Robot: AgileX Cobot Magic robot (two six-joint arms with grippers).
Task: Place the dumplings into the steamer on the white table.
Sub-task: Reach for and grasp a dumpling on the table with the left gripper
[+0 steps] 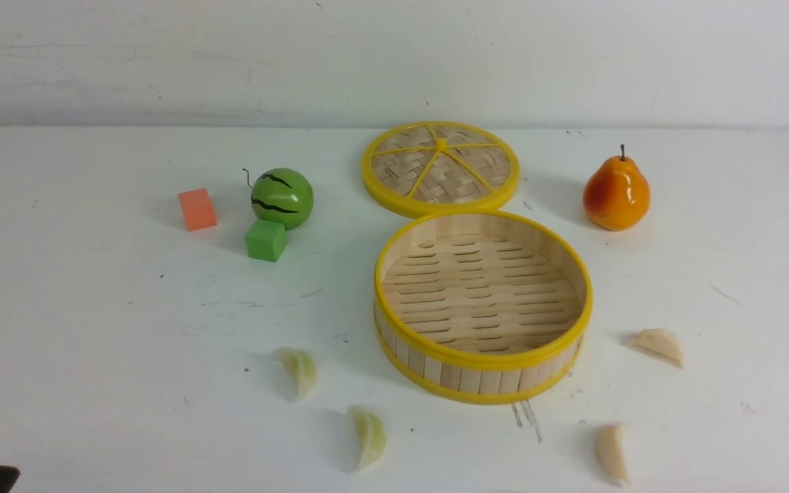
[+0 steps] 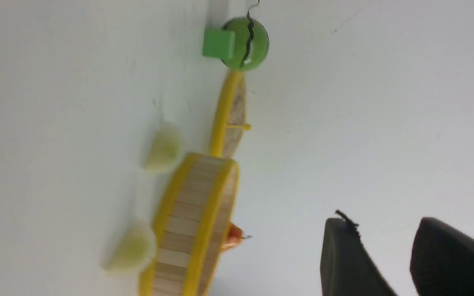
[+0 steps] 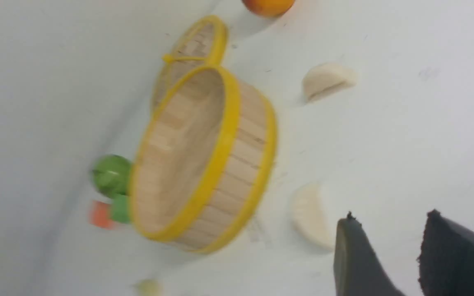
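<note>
Four dumplings on the white table (image 1: 93, 329), all outside the one steamer (image 1: 483, 380). Two pale green off its left front: left green dumpling (image 1: 298, 370) and near green dumpling (image 1: 369, 437), long axes running roughly near to far. Two cream off its right front: far cream dumpling (image 1: 658, 344) lying roughly left to right, near cream dumpling (image 1: 612, 452) lying near to far. One lid (image 1: 440, 168) flat just behind the steamer. One pear (image 1: 616, 193), one striped green ball (image 1: 282, 198), one green cube (image 1: 266, 239), one orange cube (image 1: 196, 209). Left fingers (image 2: 344, 255) spread, holding nothing. Right fingers (image 3: 356, 255) likewise parted, touching nothing.
</note>
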